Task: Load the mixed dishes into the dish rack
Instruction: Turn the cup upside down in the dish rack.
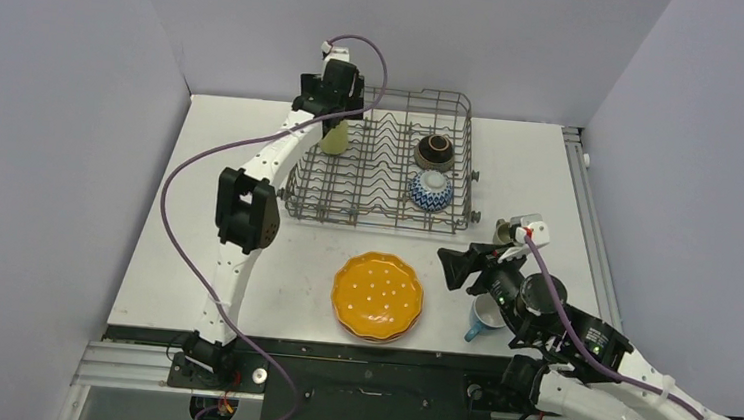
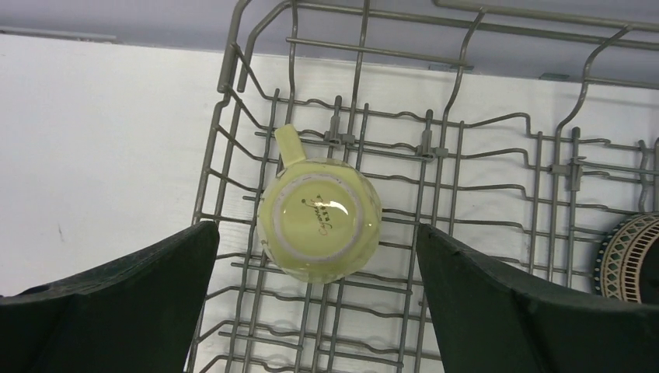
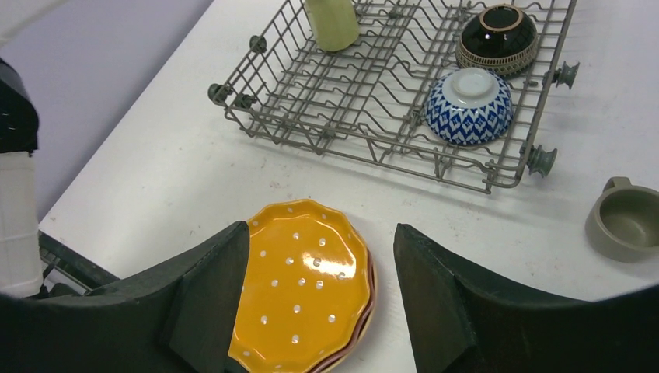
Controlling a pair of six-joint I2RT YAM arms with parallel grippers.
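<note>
You have the yellow mug (image 2: 320, 233) upside down in the dish rack's (image 1: 376, 170) far-left corner, with your left end effector (image 2: 315, 229) released above it. Your right end effector (image 3: 320, 229) gapes empty near the orange plate (image 3: 303, 295) by the table's (image 1: 541, 173) near edge.

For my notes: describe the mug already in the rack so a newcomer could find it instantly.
Start at the grey wire dish rack on the far side of the table. In its far-left corner a pale-yellow mug stands upside down. Its only neighbours inside are a dark brown bowl and a blue-white patterned bowl, both on the right.
</note>
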